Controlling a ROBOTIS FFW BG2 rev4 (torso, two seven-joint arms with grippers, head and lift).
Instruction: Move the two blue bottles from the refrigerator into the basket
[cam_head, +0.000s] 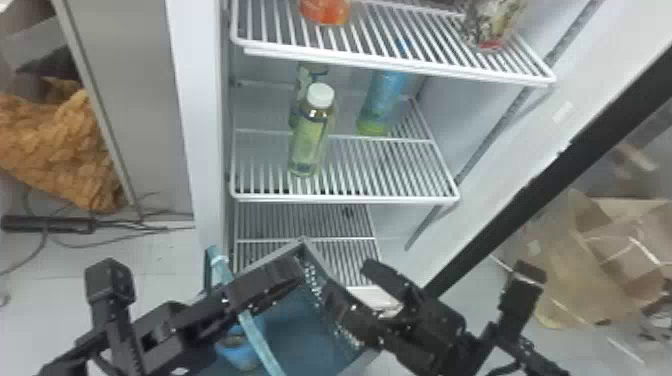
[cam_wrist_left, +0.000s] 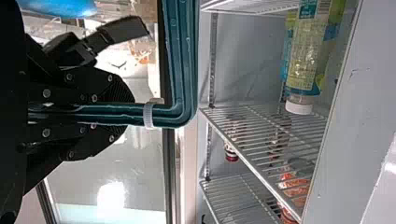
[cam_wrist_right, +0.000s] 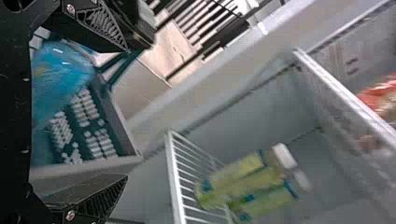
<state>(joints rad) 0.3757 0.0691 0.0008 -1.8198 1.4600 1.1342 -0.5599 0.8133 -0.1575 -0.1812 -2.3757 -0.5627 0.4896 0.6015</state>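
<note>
While the left pincer (cam_wrist_left: 127, 113) is clamping the handle (cam_wrist_left: 187, 60), likely steadying the basket (cam_head: 300, 345), the right pincer (cam_wrist_right: 126, 112) is gaping wide, empty, one blue bottle (cam_wrist_right: 60, 77) is lying inside, and another bottle (cam_head: 382, 102) is standing on the shelf (cam_head: 345, 199).

Left gripper (cam_head: 295, 278), closed on the handle (cam_wrist_left: 163, 115) of the basket (cam_head: 300, 330); right gripper (cam_head: 347, 278), fingers spread, at the basket's right side.

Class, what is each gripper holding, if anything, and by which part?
The left gripper holds the basket by its teal handle, beside the white band near a corner. The right gripper holds nothing; its fingers are apart.
</note>
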